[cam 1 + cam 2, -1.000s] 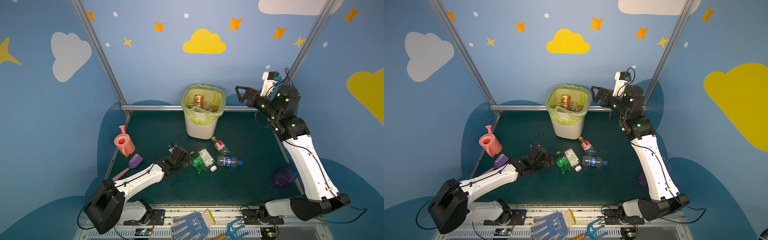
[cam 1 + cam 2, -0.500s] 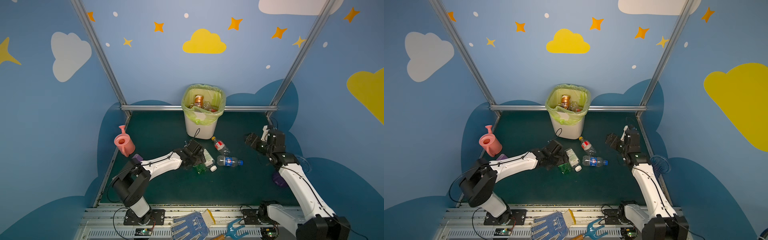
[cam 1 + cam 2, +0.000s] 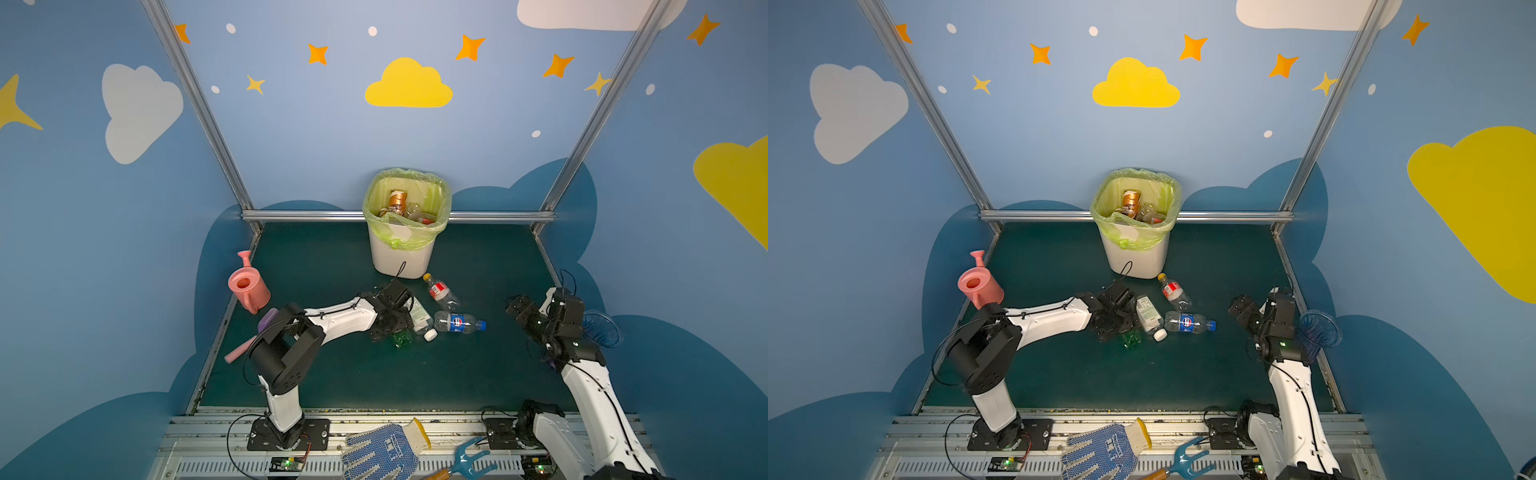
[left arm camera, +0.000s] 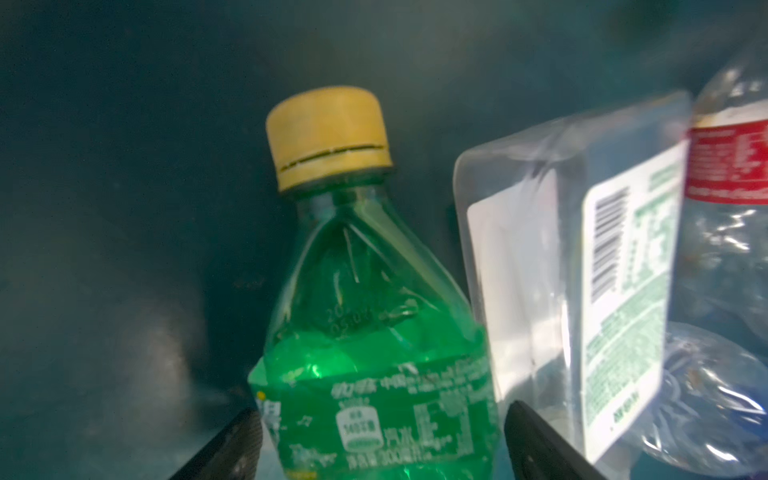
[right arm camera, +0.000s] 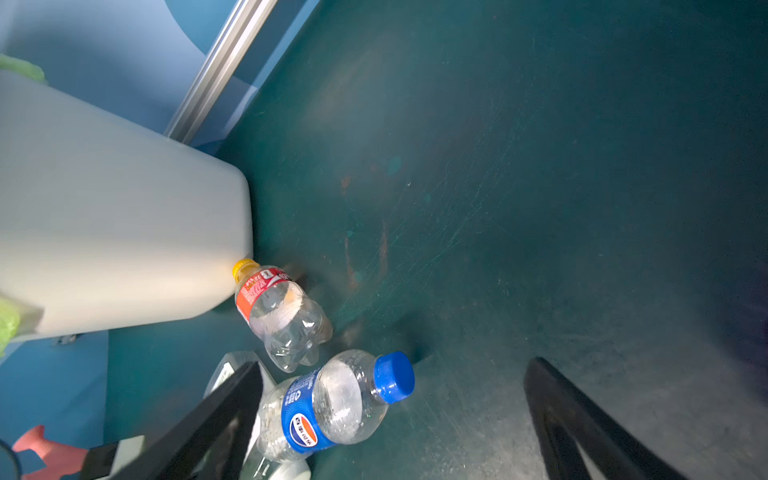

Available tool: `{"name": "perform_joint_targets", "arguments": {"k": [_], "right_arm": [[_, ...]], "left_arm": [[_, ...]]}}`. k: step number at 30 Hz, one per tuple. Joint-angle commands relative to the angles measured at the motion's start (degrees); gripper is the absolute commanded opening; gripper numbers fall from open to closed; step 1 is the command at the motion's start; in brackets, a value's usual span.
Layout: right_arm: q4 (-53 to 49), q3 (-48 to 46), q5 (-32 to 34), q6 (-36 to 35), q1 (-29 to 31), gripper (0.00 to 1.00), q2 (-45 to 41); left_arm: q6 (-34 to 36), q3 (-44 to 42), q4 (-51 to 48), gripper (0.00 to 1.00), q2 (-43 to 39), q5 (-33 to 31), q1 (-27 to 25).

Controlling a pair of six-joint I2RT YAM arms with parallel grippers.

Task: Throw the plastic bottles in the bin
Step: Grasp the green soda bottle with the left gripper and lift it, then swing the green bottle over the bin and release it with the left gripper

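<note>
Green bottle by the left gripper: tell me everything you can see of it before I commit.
The green bottle is translucent green plastic with a pale yellow cap and a green printed label. It lies on the dark green mat, creased at the shoulder, between the left gripper's parted fingers. A clear square bottle lies close beside it.

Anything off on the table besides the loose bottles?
Nothing spilled or broken. The bin stands upright. Four bottles lie loose in front of it; the green bottle looks dented at the shoulder. The watering can stands at the left edge.
</note>
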Motion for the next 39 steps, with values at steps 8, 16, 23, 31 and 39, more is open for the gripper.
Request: {"name": "perform_joint_targets", "arguments": {"k": [8, 16, 23, 31, 39], "right_arm": [[0.1, 0.0, -2.8, 0.6, -1.9, 0.98, 0.5], [-0.7, -0.6, -2.9, 1.1, -2.4, 0.98, -0.5], [-1.1, -0.4, -2.8, 1.8, -2.7, 0.98, -0.8], [-0.6, 0.5, -3.1, 2.7, -2.7, 0.98, -0.6], [0.3, 3.9, -5.8, 2.9, -2.7, 0.98, 2.5]], "left_arm": [[-1.5, 0.2, 1.7, 0.78, 3.4, 3.2, 2.1], [-1.0, -1.0, 7.5, 0.67, 4.7, 7.8, 4.1], [0.5, -2.8, 8.8, 0.54, 1.6, 8.0, 4.7], [8.9, 0.7, -2.5, 0.54, -14.8, -4.1, 5.4], [34.3, 18.2, -2.0, 0.61, -36.9, -25.2, 10.8]]}}
